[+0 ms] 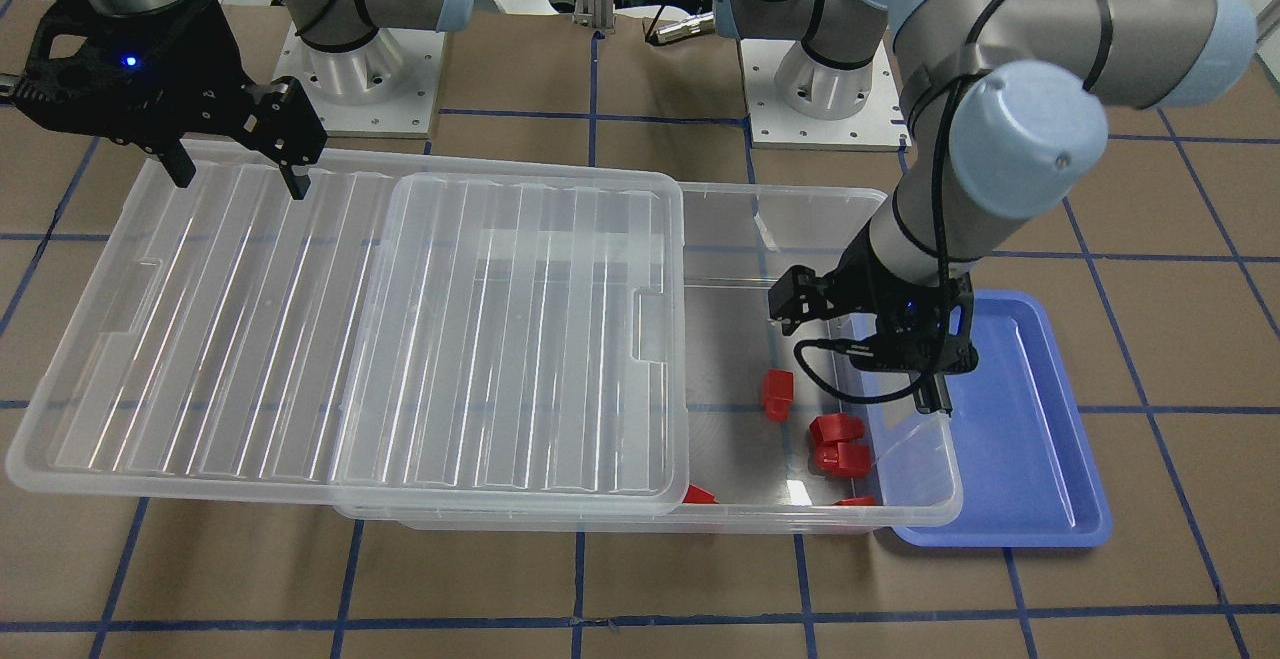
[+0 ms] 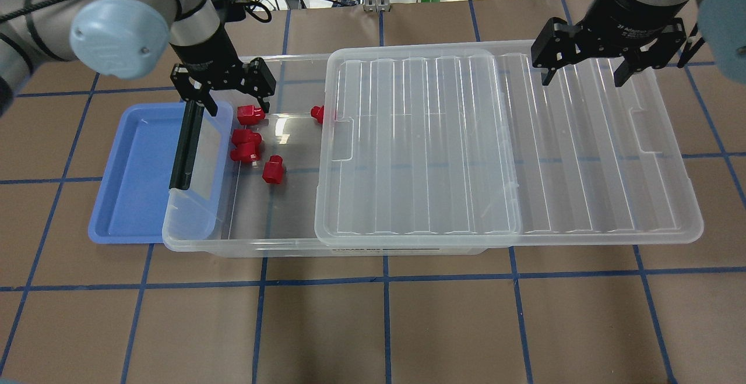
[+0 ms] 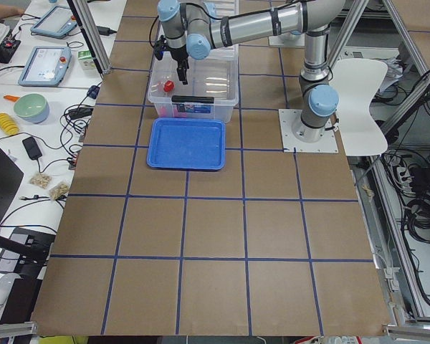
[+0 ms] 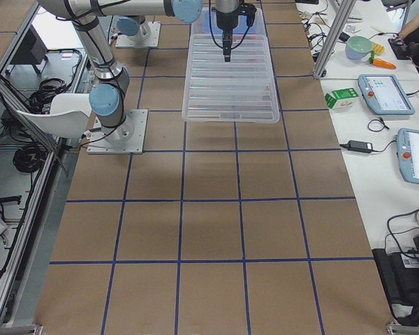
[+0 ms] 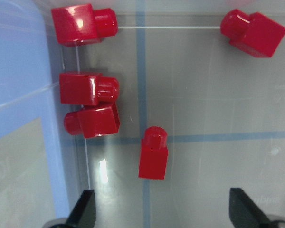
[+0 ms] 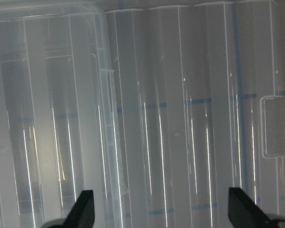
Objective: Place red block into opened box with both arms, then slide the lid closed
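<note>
Above the open short end of the box [image 2: 280, 209], the left gripper [image 2: 228, 99], fingers spread wide with nothing between them. Over the overhanging end of the lid [image 2: 419, 145], the right gripper [image 2: 584, 78], likewise parted and empty, not visibly touching the ribs. Down on the box floor, the red block [image 5: 153, 154], alone near the middle of the uncovered part. Close by, four more red blocks [image 5: 88, 89]: three along the short end by the black clip bar [image 2: 183, 145], one at the long wall farther from the robot, right at the lid's edge. Lid drawn roughly halfway off, jutting past the box's other short end. At the clip end, the blue tray [image 2: 140, 174], seemingly overlapped by the box's rim.

Judged from here, only the closing slide left to do. Likeliest trouble: a collision with the left gripper, now above the very gap due to be covered, if lowered into the lid's path. Also possible: a skewed push from one corner, jamming the lid crosswise on the rim. Or the whole light box dragged along the table [image 2: 384, 326] against the tray, with nothing bracing it.

Box and lid both clear, glossy, thin-looking plastic, probably slick and slightly flexible. Lid flat, with parallel raised ribs and a rectangular notch at each short end. Blocks hard, shiny and squared, each with a narrower rounded stub. Tray shallow, smooth, round-cornered.
</note>
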`<state>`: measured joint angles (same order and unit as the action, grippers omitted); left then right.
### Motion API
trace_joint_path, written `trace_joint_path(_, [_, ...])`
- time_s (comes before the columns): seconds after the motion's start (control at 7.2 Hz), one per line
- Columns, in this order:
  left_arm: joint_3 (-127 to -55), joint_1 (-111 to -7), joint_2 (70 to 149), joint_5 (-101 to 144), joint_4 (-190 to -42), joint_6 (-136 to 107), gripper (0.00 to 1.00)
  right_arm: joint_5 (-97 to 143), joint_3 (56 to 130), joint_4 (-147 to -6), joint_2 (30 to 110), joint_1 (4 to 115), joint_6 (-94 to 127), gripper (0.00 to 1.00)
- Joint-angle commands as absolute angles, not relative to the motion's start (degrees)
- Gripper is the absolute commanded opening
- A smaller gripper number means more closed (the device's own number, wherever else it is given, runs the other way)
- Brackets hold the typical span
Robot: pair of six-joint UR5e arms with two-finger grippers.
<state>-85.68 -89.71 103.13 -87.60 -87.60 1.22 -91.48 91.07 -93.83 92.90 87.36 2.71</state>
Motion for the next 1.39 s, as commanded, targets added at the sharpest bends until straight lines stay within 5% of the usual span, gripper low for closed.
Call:
trace_joint_path(0.0, [-83.8, -89.6, 95.4, -87.5, -97.4, 1.2, 1.00, -91.5, 91.1, -93.9, 92.9, 87.4, 2.7, 1.00])
trace_joint_path(1.25, [-88.7, -89.3, 87.9, -88.3, -98.5, 1.2, 1.00, -91.5, 91.1, -93.8, 92.9, 87.4, 2.7, 1.00])
